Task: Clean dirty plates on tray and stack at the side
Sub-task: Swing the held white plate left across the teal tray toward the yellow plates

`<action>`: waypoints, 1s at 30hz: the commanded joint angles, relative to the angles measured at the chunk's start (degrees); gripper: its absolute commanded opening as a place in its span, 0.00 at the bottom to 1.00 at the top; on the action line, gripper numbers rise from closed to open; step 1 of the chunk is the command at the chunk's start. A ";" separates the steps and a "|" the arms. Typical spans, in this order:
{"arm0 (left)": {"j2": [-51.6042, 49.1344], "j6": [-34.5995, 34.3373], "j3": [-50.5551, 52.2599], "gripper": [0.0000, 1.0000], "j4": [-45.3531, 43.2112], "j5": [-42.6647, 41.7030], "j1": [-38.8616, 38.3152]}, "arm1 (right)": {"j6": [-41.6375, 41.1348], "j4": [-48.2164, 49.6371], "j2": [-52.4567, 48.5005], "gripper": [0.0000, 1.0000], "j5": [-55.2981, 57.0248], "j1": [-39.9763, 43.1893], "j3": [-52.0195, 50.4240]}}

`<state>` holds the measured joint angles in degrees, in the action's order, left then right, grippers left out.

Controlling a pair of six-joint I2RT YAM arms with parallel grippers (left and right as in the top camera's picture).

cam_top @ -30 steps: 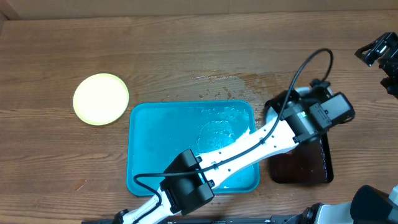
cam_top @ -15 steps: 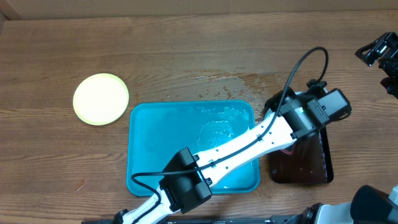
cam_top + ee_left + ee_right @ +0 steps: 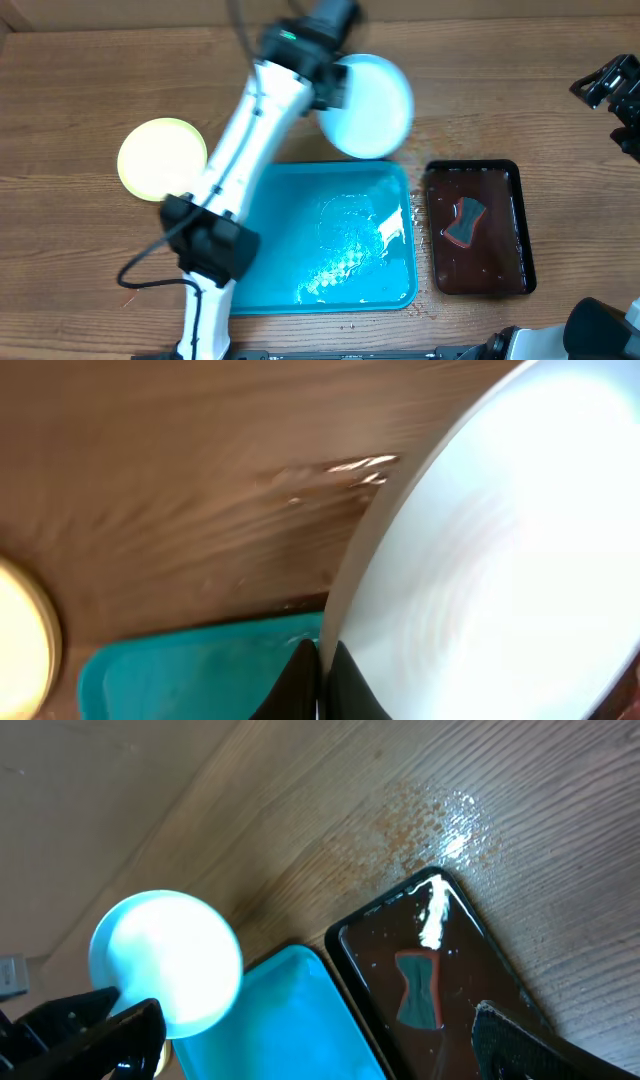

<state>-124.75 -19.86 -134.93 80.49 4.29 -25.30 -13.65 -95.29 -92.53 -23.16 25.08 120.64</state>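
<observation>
Pale blue plate (image 3: 370, 108), round, glossy, clean-looking. Hangs tilted above the wood, just beyond the far rim of the wet turquoise tray (image 3: 255, 255). Pinched at its edge by the left gripper (image 3: 322, 675). Further left, yellow-green plate (image 3: 162, 158) flat on table. Right gripper (image 3: 315, 1020) spread wide, holds nothing.

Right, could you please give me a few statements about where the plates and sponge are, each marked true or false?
1. The left jaws are shut on the rim of the pale blue plate. True.
2. A plate lies in the turquoise tray. False: it holds only water, no plate.
3. The yellow-green plate lies on the table, outside the tray. True.
4. The sponge lies in the turquoise tray. False: it lies in the dark tray beside it.
5. The pale blue plate rests on the yellow-green plate. False: they are apart.
</observation>
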 commanded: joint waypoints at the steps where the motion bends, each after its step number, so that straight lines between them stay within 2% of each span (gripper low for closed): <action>1: 1.31 -1.60 2.23 0.05 0.33 -12.57 4.26 | 0.42 -0.11 0.07 1.00 -0.48 0.07 1.64; 6: 1.99 -1.36 7.56 0.05 -1.70 -19.54 8.50 | 0.42 -0.68 0.07 1.00 -0.48 0.07 1.64; 12: 8.94 -0.96 26.25 0.05 -13.70 -22.49 9.14 | 0.42 -0.83 0.07 1.00 -0.48 0.07 1.64; 20: 24.46 -8.11 54.88 0.05 -29.64 -23.28 12.46 | 0.44 -1.14 0.07 1.00 -0.50 0.07 1.64; 25: 34.47 -11.67 67.78 0.05 -34.21 -21.24 20.74 | 0.44 -1.77 0.07 1.00 -0.50 -0.04 1.49; 30: 38.75 -11.19 74.23 0.04 -36.00 -21.29 33.46 | 0.50 -1.75 0.07 1.00 -0.46 -2.32 0.24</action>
<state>-88.01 -29.67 -63.37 45.12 -17.15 1.98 -13.63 -97.14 -92.53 -23.16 24.56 120.66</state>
